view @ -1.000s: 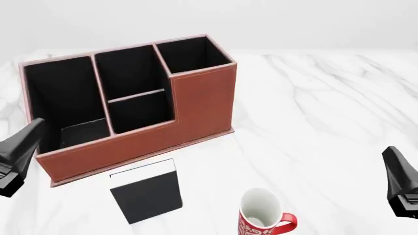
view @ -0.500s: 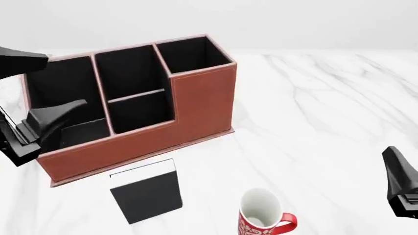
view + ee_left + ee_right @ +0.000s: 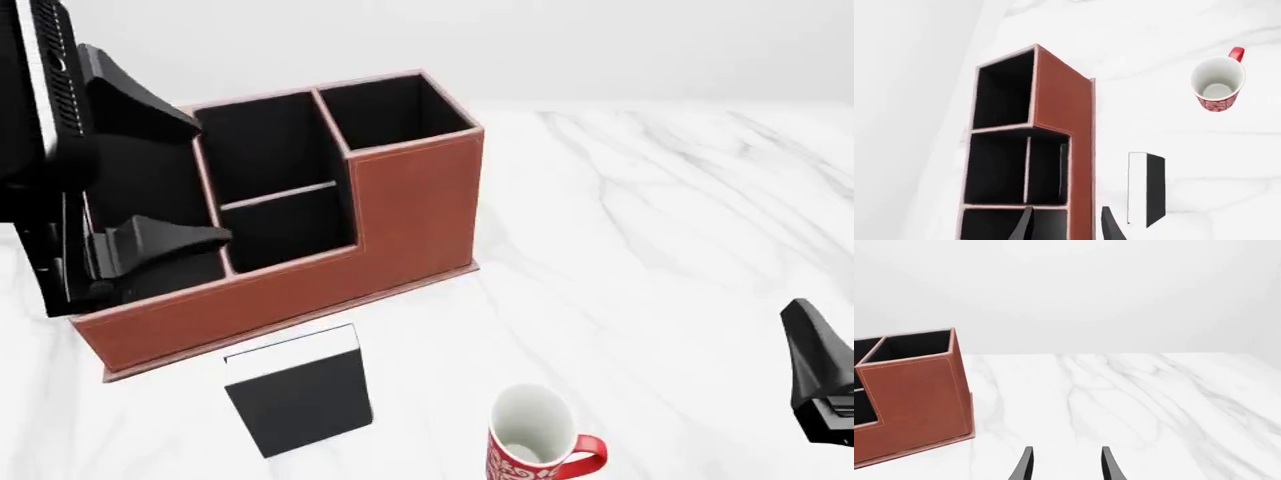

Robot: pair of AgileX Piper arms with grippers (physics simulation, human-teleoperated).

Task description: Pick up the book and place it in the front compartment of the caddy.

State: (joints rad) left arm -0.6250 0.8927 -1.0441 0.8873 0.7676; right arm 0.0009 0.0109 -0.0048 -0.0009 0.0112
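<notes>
Nearest in the front view stands a red and white mug (image 3: 534, 440) with a curly pattern on its side; no words can be read on it. Just to its left the book (image 3: 299, 391) stands upright on the desk (image 3: 641, 230), black with a white page edge along its top. It has not moved since a second ago, and it is close in front of the caddy (image 3: 400, 210) but not touching it. At the right edge the right pincer (image 3: 1065, 464) sits low in the same spot as before, its two fingers spread apart with nothing between them. The big change is on the left: the left arm (image 3: 54, 160) has swung up and now hangs over the left end of the caddy, where at first only its tip showed at the left edge. From the left wrist view, the left pincer (image 3: 1066, 225) is spread wide and holds nothing, with the caddy's near wall below it and the book just beside. The caddy is red-brown with black inside and pale rims. The desk is white marble with thin grey veins. Behind it is a plain pale wall.
</notes>
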